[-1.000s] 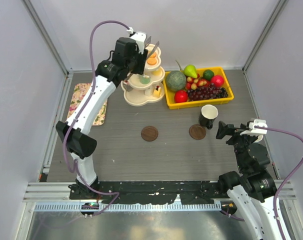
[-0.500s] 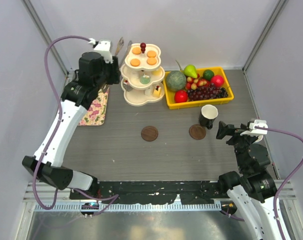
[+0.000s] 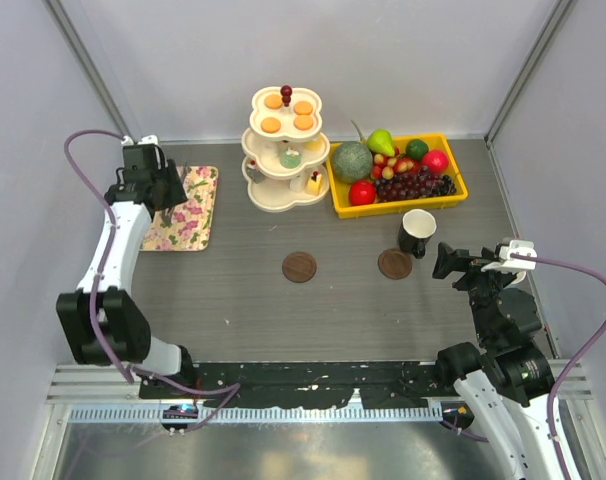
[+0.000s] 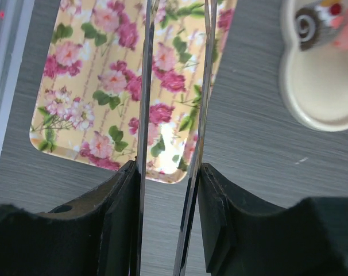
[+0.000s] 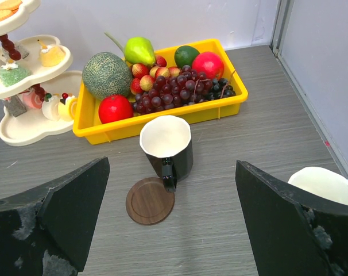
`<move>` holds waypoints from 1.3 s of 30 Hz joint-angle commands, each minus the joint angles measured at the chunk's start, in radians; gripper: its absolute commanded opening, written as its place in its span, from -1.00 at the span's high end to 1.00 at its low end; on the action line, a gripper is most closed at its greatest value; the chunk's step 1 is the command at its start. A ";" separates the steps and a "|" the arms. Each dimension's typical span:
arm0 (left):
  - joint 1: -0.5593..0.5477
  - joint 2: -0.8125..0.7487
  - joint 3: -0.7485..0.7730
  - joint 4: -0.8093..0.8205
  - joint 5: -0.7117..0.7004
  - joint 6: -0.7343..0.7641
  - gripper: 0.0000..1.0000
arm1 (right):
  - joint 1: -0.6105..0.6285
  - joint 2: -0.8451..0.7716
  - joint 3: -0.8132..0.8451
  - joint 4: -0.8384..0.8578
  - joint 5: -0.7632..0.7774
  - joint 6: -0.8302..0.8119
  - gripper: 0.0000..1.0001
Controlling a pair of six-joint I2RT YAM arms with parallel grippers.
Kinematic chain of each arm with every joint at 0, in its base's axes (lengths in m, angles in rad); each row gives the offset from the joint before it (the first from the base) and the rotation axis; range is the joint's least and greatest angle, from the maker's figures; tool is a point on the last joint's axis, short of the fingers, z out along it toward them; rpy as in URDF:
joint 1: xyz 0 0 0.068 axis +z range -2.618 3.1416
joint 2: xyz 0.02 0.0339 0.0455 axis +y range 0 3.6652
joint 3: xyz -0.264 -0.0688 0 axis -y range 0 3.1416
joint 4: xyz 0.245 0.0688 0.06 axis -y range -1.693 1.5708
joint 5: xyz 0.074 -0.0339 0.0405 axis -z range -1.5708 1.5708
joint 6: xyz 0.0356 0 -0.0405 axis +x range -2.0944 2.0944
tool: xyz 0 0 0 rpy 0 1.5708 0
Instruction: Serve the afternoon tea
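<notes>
The sweets sit on a cream three-tier stand (image 3: 265, 192), with orange tarts (image 3: 283, 110) on its top tier. My left gripper (image 3: 165, 205) (image 4: 168, 169) hangs over the flowered tray (image 3: 195, 228) (image 4: 93, 86), partly open around metal tongs (image 4: 144, 103) whose two blades point at the tray with nothing between them. The black mug (image 3: 417, 232) (image 5: 165, 146) stands beside a wooden coaster (image 3: 394, 263) (image 5: 150, 200). Just right of that mug my right gripper (image 3: 445, 260) (image 5: 171, 167) is wide open, holding nothing. A white mug (image 5: 323, 185) shows at the right edge of the right wrist view.
A yellow tray (image 3: 453, 195) (image 5: 162, 123) of fruit stands right of the stand. A second coaster (image 3: 299, 266) lies mid-table. The stand's bottom tier (image 4: 317, 92) lies to the right of the tongs. Walls enclose the table on the left, back and right.
My left arm has swung from the top of the stand leftward and down to the flowered tray, carrying the tongs. The right arm has not moved.
</notes>
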 commanded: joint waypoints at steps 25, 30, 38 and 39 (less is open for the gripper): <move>0.105 0.375 0.243 -0.138 -0.020 0.086 -0.61 | 0.004 0.031 0.034 0.015 -0.042 0.038 -0.96; 0.077 0.253 0.175 -0.122 0.112 -0.034 -0.54 | 0.004 0.079 0.054 -0.012 -0.069 0.076 -0.96; -0.174 0.055 -0.023 0.000 0.163 -0.135 -0.44 | 0.004 0.166 0.104 -0.057 -0.117 0.116 -0.96; -0.214 0.048 -0.041 0.009 0.154 -0.145 -0.42 | 0.004 0.172 0.109 -0.065 -0.114 0.113 -0.96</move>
